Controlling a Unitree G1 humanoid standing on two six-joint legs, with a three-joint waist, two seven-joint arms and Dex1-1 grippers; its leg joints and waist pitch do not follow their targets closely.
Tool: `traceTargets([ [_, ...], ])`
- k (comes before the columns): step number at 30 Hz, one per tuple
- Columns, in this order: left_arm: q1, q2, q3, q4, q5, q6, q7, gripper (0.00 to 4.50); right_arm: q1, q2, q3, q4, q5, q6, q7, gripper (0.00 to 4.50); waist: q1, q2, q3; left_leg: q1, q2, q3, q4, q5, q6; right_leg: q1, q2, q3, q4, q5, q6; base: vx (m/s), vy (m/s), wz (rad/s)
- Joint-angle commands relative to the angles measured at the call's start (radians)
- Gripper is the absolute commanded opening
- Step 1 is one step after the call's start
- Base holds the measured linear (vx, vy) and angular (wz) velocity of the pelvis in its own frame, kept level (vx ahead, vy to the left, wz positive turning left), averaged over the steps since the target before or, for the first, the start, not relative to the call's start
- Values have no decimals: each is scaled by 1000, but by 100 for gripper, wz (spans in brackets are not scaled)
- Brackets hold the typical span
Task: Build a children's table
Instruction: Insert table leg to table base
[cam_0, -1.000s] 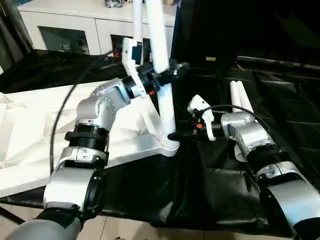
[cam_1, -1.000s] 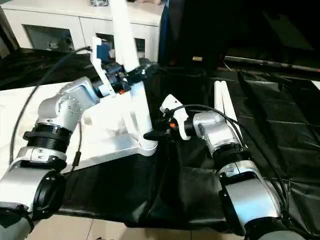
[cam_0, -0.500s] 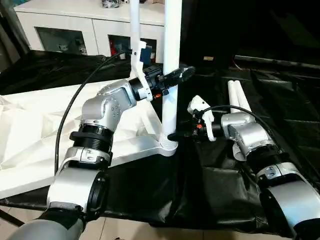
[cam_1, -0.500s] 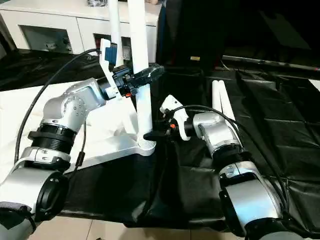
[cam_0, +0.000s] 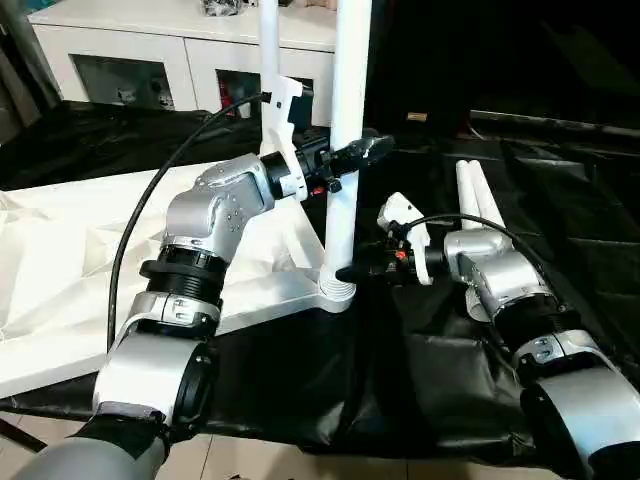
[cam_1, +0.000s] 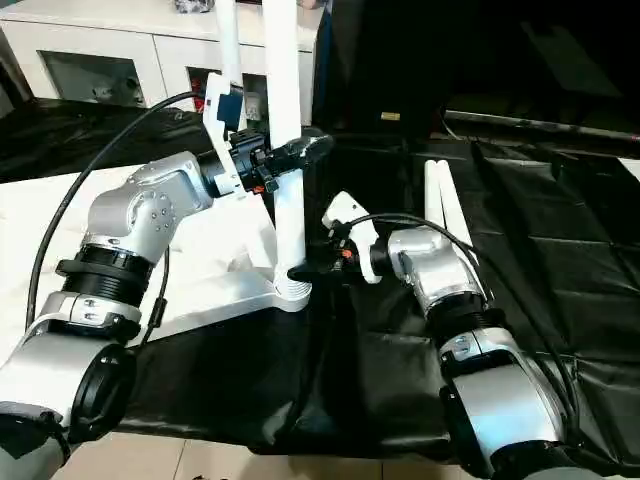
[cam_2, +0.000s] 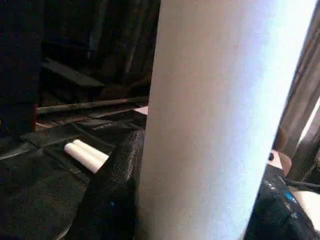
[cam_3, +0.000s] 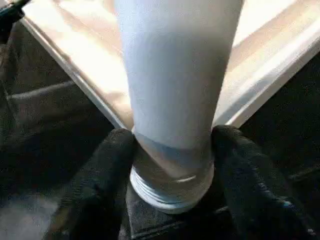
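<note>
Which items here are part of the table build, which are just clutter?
Job: tabletop; leg in the corner socket, held by left gripper and right gripper; second upright leg; two spare legs.
Clutter: white cabinet; black sheet.

**Leg brought upright in the corner socket**

One second ago the leg (cam_0: 345, 130) leaned, with its top toward the robot's left. Now it stands nearly straight up in the corner socket (cam_0: 337, 291) of the tabletop (cam_0: 60, 290).

The left gripper (cam_0: 345, 160), closed around the leg's middle part, has moved with it a little to the right and its forearm has turned, so the white wrist bracket (cam_0: 280, 110) now stands further right.

The foot of the leg seems a little deeper in the socket than before, but this is hard to tell.
</note>
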Motion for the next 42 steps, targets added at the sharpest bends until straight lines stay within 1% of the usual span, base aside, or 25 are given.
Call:
traceTargets([
  [1,-1,-17,-35,6,8,32,-15,185,21,-2,8,25,-16,31,-16,298,-3,4,-47,7,40,-8,-59,-151,33,30,-70,48,-74,82,-274,0,0,0],
  [2,-1,-17,-35,6,8,32,-15,184,21,-2,8,25,-16,31,-16,304,-2,4,-49,5,38,-7,-55,-118,45,31,-69,47,-70,127,-278,0,0,0],
  [3,-1,-16,-35,5,9,32,-17,184,23,-1,7,18,-10,24,-1,308,-2,4,-50,4,37,-7,-53,-101,52,32,-68,47,-67,152,-280,0,0,0],
  [4,0,-15,-36,4,9,33,-21,183,24,1,5,13,-5,21,9,314,-1,3,-52,3,37,-6,-49,-76,65,32,-68,45,-64,194,-285,0,0,0],
  [7,3,-15,-38,-2,9,35,-25,182,24,11,-3,9,8,13,10,346,1,0,-61,-1,35,-7,-40,-21,89,36,-66,43,-52,298,-297,0,0,0],
  [8,7,-14,-40,-9,6,38,-28,182,21,23,-15,15,22,1,-12,353,2,-1,-69,-6,31,-6,-28,60,120,34,-60,39,-36,433,-309,0,0,0],
  [10,9,-13,-42,-13,5,40,-30,181,17,28,-23,17,28,-7,-23,379,3,1,-71,-8,30,-6,-21,97,144,30,-59,36,-29,504,-322,0,0,0],
  [11,10,-12,-42,-17,3,42,-32,180,15,33,-30,17,33,-15,-33,388,5,2,-76,-10,31,-8,-16,122,155,31,-59,34,-22,545,-329,0,0,0],
  [13,11,-12,-42,-19,2,43,-33,179,12,35,-35,17,38,-18,-36,393,5,2,-77,-12,31,-8,-11,142,165,29,-57,32,-17,576,-333,0,0,0],
  [14,12,-11,-43,-21,2,44,-36,179,8,39,-45,15,48,-22,-40,396,7,2,-76,-15,32,-8,-9,136,172,27,-59,31,-15,575,-336,0,0,0],
  [15,12,-10,-44,-23,1,46,-38,179,5,42,-55,12,58,-24,-42,396,6,4,-75,-16,33,-8,-8,128,170,26,-60,31,-15,563,-336,0,0,0],
  [16,13,-10,-44,-25,1,48,-39,179,4,44,-61,10,63,-25,-42,396,6,3,-74,-17,34,-7,-9,100,166,25,-62,31,-17,529,-337,0,0,0],
  [17,15,-9,-45,-30,-1,51,-43,179,6,45,-71,-3,76,-31,-29,396,6,5,-71,-16,36,-6,-11,63,158,22,-64,32,-22,479,-338,0,0,0],
  [19,17,-8,-46,-33,-1,53,-45,179,10,45,-77,-16,86,-36,-16,396,6,6,-69,-15,38,-7,-14,31,147,22,-66,33,-26,428,-336,0,0,0],
  [20,18,-8,-47,-35,0,54,-45,179,13,44,-79,-21,90,-38,-10,396,6,7,-67,-15,40,-7,-17,2,133,23,-68,34,-30,375,-332,0,0,0],
  [22,21,-8,-49,-40,-2,57,-46,179,19,42,-79,-31,95,-40,1,396,5,6,-67,-14,40,-7,-17,0,123,22,-68,35,-30,360,-328,0,0,0],
  [26,27,-7,-54,-48,-2,64,-51,178,32,41,-78,-47,106,-47,20,396,7,7,-68,-14,39,-7,-15,8,120,20,-66,35,-28,374,-326,0,0,0],
  [29,28,-6,-53,-47,-1,64,-52,177,34,41,-77,-51,109,-43,27,396,7,7,-70,-16,36,-7,-13,13,123,22,-66,35,-28,384,-326,0,0,0],
  [31,29,-5,-54,-49,0,66,-52,177,36,38,-72,-53,111,-44,31,369,7,7,-71,-15,36,-7,-12,17,124,22,-66,35,-26,393,-327,0,0,0],
  [34,31,-1,-56,-49,3,66,-54,177,39,35,-68,-52,109,-48,33,349,8,7,-73,-16,35,-7,-9,37,131,22,-65,34,-23,420,-331,0,0,0],
  [35,31,-1,-56,-50,2,67,-53,177,39,35,-67,-52,108,-49,34,332,8,6,-73,-16,34,-7,-8,38,132,22,-64,34,-23,424,-332,0,0,0],
  [36,32,0,-57,-51,2,68,-54,177,40,33,-67,-52,108,-50,35,332,9,6,-74,-16,34,-7,-8,41,134,22,-65,34,-22,429,-333,0,0,0],
  [37,32,0,-57,-52,1,69,-54,177,40,31,-67,-53,108,-50,37,314,10,7,-74,-16,34,-7,-7,45,136,23,-65,33,-21,433,-333,0,0,0],
  [38,33,1,-58,-54,1,70,-53,177,42,28,-65,-55,107,-51,40,310,9,5,-74,-17,33,-7,-7,45,138,23,-64,33,-21,435,-333,0,0,0],
  [42,32,2,-61,-51,4,66,-55,177,49,16,-51,-57,98,-60,50,272,10,6,-75,-17,34,-7,-6,43,137,24,-64,33,-21,429,-332,0,0,0],
])
